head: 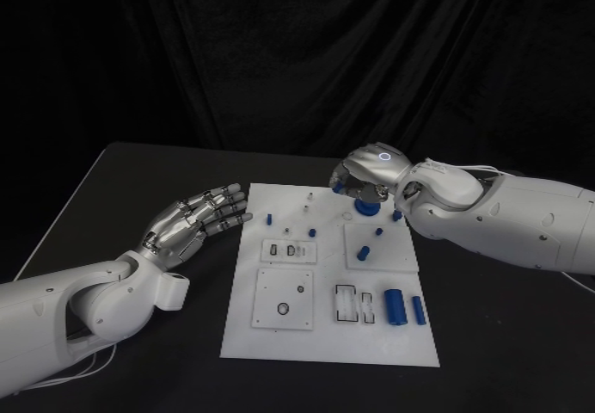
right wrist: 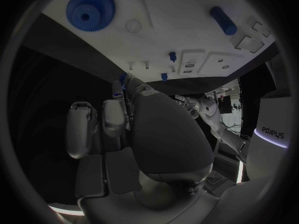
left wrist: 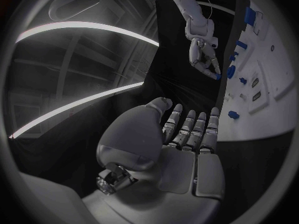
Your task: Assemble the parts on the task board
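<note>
The task board (head: 328, 344) lies at the centre of the black table (head: 137, 181), with two blue cylinders (head: 395, 307) side by side at about 4 o'clock on it, a blue peg (head: 364, 253) near its middle right and a blue gear (head: 366, 206) at about 1 o'clock by its far edge. The left hand (head: 199, 219) hovers at 9 o'clock just beside the board's left edge, fingers extended, slightly apart and holding nothing. The right hand (head: 368, 179) hovers over the gear at the far edge with its fingers curled downward, and they hold a small blue part.
</note>
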Action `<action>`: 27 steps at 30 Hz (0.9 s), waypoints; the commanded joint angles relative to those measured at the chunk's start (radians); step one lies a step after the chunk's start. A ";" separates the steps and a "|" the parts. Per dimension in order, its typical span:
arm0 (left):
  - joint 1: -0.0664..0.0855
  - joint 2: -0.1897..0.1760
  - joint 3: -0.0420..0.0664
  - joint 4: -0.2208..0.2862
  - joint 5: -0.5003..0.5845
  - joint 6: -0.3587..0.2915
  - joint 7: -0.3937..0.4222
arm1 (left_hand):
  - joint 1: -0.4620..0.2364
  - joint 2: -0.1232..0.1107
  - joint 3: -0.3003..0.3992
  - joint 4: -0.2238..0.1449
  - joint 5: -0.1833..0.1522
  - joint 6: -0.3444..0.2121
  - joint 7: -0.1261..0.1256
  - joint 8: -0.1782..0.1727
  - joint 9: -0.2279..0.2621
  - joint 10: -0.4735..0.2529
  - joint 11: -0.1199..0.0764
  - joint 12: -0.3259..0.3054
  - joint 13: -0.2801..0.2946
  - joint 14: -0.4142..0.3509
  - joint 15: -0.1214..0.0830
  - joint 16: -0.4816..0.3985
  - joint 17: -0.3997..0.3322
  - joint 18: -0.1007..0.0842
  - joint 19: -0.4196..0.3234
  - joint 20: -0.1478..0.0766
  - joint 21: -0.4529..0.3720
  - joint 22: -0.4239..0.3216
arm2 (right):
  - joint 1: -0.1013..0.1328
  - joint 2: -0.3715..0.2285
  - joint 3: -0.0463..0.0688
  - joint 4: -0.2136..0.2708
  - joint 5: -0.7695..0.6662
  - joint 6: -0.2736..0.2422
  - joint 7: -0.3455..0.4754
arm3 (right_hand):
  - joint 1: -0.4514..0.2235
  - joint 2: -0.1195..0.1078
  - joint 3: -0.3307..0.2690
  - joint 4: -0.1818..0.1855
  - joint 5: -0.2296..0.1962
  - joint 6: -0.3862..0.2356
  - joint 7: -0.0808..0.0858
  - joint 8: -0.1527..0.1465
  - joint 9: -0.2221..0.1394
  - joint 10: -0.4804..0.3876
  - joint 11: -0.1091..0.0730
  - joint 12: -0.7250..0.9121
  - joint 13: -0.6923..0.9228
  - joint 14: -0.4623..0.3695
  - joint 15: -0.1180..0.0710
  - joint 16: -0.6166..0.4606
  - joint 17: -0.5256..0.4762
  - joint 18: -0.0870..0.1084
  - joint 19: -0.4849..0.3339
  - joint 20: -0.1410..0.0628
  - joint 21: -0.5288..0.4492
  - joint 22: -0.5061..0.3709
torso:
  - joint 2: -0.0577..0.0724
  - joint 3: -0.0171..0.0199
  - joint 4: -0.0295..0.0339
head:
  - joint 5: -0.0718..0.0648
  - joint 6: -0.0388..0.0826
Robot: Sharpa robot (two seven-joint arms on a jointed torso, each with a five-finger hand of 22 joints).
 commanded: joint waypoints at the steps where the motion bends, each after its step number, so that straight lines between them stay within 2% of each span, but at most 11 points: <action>1: 0.001 0.002 0.001 0.003 -0.002 0.008 0.183 | -0.007 0.007 0.008 -0.002 0.002 0.002 0.004 -0.004 -0.001 0.001 0.007 0.006 -0.001 -0.006 -0.003 0.001 0.000 -0.018 -0.002 -0.002 -0.002 -0.001 | 0.010 0.029 0.001 -0.023 0.044 0.027 -0.021 | 0.000 0.002 0.003 -0.002 -0.010 -0.008 -0.001 -0.008 0.029 0.002 0.002 -0.008 -0.001 0.000 -0.002 -0.004 -0.001 -0.013 -0.002 -0.004 -0.007 -0.002 | 0.000 -0.0009 -0.0011 | 0.002 -0.003; 5: 0.001 0.005 0.001 0.005 -0.002 0.008 0.182 | -0.007 0.007 0.008 -0.002 0.002 0.002 0.004 -0.004 -0.001 0.001 0.007 0.006 -0.001 -0.006 -0.003 0.001 0.000 -0.018 -0.002 -0.002 -0.002 -0.001 | 0.013 0.074 0.002 -0.070 0.049 0.059 -0.025 | -0.004 0.000 0.002 0.000 -0.019 -0.013 0.000 -0.011 0.031 0.001 0.005 -0.014 -0.001 -0.001 0.001 -0.008 -0.005 -0.013 -0.004 -0.002 -0.009 -0.004 | 0.000 -0.0005 0.0000 | 0.000 -0.006; 9: 0.001 0.005 0.001 0.005 -0.002 0.009 0.181 | -0.007 0.007 0.008 -0.002 0.002 0.002 0.004 -0.004 -0.001 0.001 0.007 0.006 -0.001 -0.006 -0.003 0.001 0.000 -0.018 -0.002 -0.002 -0.002 -0.001 | 0.006 0.121 0.003 -0.129 0.052 0.084 -0.026 | -0.007 -0.001 0.002 0.002 -0.025 -0.014 -0.001 -0.013 0.034 0.001 0.007 -0.018 0.000 -0.006 0.003 -0.016 -0.019 -0.011 -0.010 0.000 -0.015 -0.013 | 0.001 -0.0010 0.0015 | 0.003 -0.006; 14: 0.001 0.007 0.001 0.006 -0.002 0.010 0.180 | -0.009 0.007 0.012 -0.004 0.002 0.003 0.005 -0.003 -0.001 0.002 0.007 0.008 0.000 -0.006 -0.003 0.001 0.000 -0.018 -0.003 -0.002 -0.002 -0.001 | -0.010 0.168 0.007 -0.196 0.053 0.093 -0.021 | -0.016 -0.006 -0.001 0.007 -0.034 -0.022 -0.001 -0.019 0.038 -0.004 0.012 -0.028 0.000 -0.012 0.007 -0.023 -0.027 -0.009 -0.015 0.003 -0.021 -0.020 | 0.001 0.0006 -0.0016 | 0.008 -0.006; 18: 0.001 0.007 0.001 0.008 -0.002 0.010 0.179 | -0.009 0.007 0.012 -0.004 0.002 0.003 0.005 -0.003 -0.001 0.002 0.007 0.008 0.000 -0.006 -0.003 0.001 0.000 -0.018 -0.003 -0.002 -0.002 -0.001 | -0.018 0.185 0.010 -0.221 0.053 0.095 -0.017 | -0.017 -0.007 -0.001 0.008 -0.035 -0.026 -0.001 -0.022 0.039 -0.007 0.013 -0.031 0.000 -0.013 0.008 -0.024 -0.026 -0.009 -0.015 0.005 -0.021 -0.019 | 0.004 0.0004 0.0044 | 0.002 -0.006; 23: 0.001 0.008 0.001 0.006 -0.002 0.011 0.178 | -0.009 0.007 0.012 -0.004 0.002 0.003 0.005 -0.003 -0.001 0.002 0.007 0.008 0.000 -0.006 -0.003 0.001 0.000 -0.018 -0.003 -0.002 -0.002 -0.001 | -0.022 0.195 0.011 -0.230 0.053 0.098 -0.014 | -0.018 -0.008 0.000 0.009 -0.036 -0.033 0.000 -0.027 0.040 -0.011 0.015 -0.034 0.000 -0.014 0.010 -0.025 -0.026 -0.009 -0.017 0.006 -0.023 -0.020 | 0.005 0.0022 0.0035 | 0.000 -0.005; 27: 0.001 0.012 0.001 0.000 -0.002 0.013 0.177 | -0.010 0.008 0.017 -0.006 0.002 0.004 0.005 -0.003 0.000 0.002 0.007 0.009 0.000 -0.007 -0.003 0.001 0.000 -0.018 -0.003 -0.002 -0.002 -0.002 | -0.024 0.199 0.012 -0.231 0.053 0.100 -0.013 | -0.018 -0.010 0.000 0.009 -0.036 -0.037 0.000 -0.030 0.040 -0.015 0.017 -0.036 -0.001 -0.015 0.011 -0.026 -0.027 -0.009 -0.017 0.008 -0.024 -0.020 | 0.006 0.0021 0.0066 | -0.007 0.000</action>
